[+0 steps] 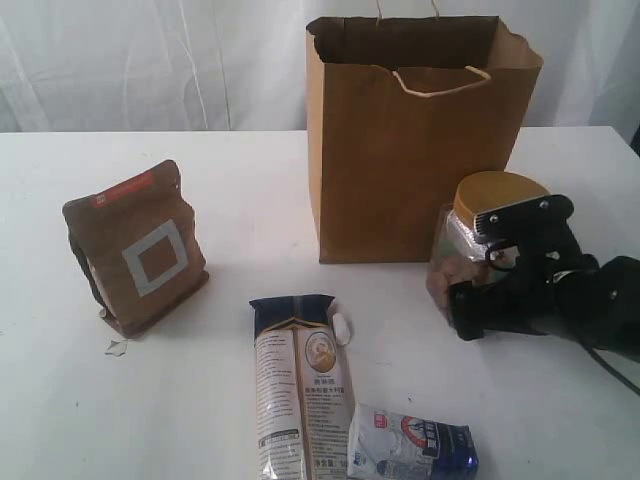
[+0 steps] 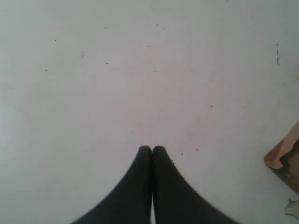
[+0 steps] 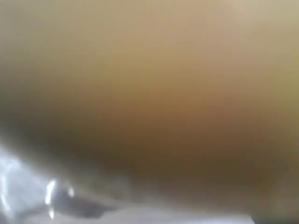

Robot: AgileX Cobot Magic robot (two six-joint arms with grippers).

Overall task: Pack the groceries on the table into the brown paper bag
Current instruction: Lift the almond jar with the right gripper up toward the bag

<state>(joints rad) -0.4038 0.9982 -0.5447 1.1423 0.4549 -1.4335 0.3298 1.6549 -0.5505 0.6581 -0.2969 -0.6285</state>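
Right gripper (image 1: 478, 295) is open around the yellow-lidded nut jar (image 1: 495, 192) beside the brown paper bag (image 1: 410, 170); left gripper (image 2: 152, 149) pinched closed.

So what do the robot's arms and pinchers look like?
They are black all over. The right gripper is chunky and blocky, with small silver screws dotted along its top bar and a thin black cable trailing from the arm behind it. The left gripper has two smooth, plain black fingers that narrow to rounded tips. No writing or stickers show on either.
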